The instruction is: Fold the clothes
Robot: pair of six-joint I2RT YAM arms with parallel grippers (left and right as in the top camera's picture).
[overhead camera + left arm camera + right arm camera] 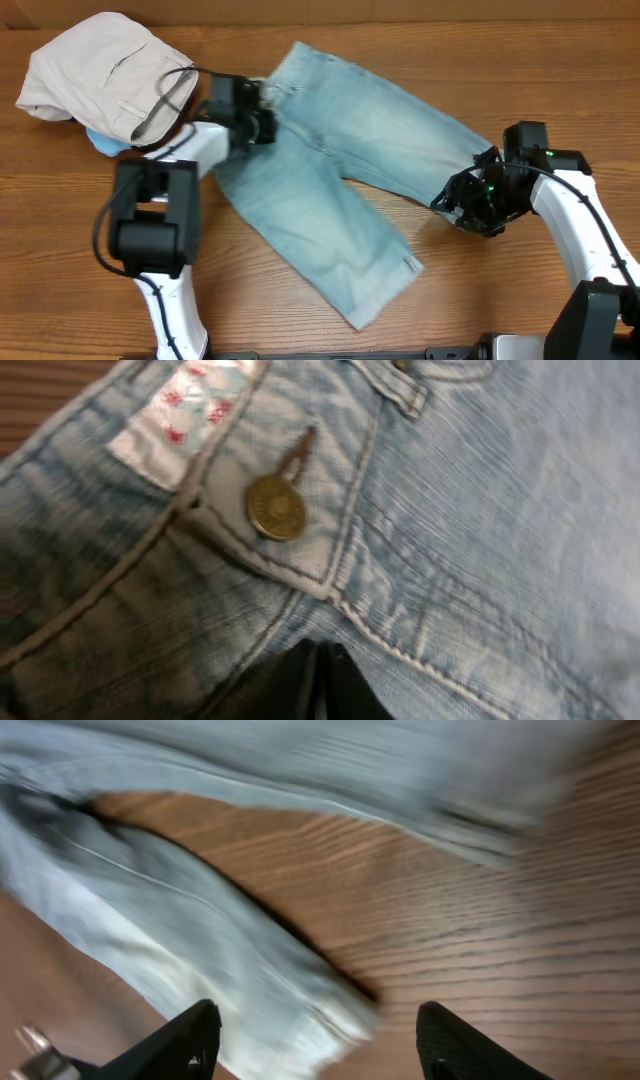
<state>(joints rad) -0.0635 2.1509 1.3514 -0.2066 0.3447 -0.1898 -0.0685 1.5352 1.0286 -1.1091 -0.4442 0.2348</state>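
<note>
Light blue faded denim jeans lie flat at the centre of the brown wood-grain table, spread in a V. The waistband is up at 11 o'clock, one leg runs to 5 o'clock and the other to 3 o'clock. Bare wood shows btwn the legs and both are at full length, so no fold is made yet as far as the overhead shows. Task reads as right at its start. All is left to do: bring the legs together, then double the length over, prob. more than once.

Left gripper sits on the waistband end at 11 o'clock. In the wrist view its dark fingers are pressed together w/ no gap. Denim bunches round the tips just below a round brass button and a white label w/ pink print. That reads as a pinch on the jeans' waist, tho the cloth btwn the pads is hidden.

Right gripper is at 4 o'clock above the table, by the hem of the 3 o'clock leg. Its jaws stand wide and hold nothing. The wrist view shows the hem edge lying below the two fingers, unclamped.

Crumpled beige khaki trousers sit piled at 10 o'clock, not part of the job. A small pale blue item peeks from under them; can't tell what it is.
</note>
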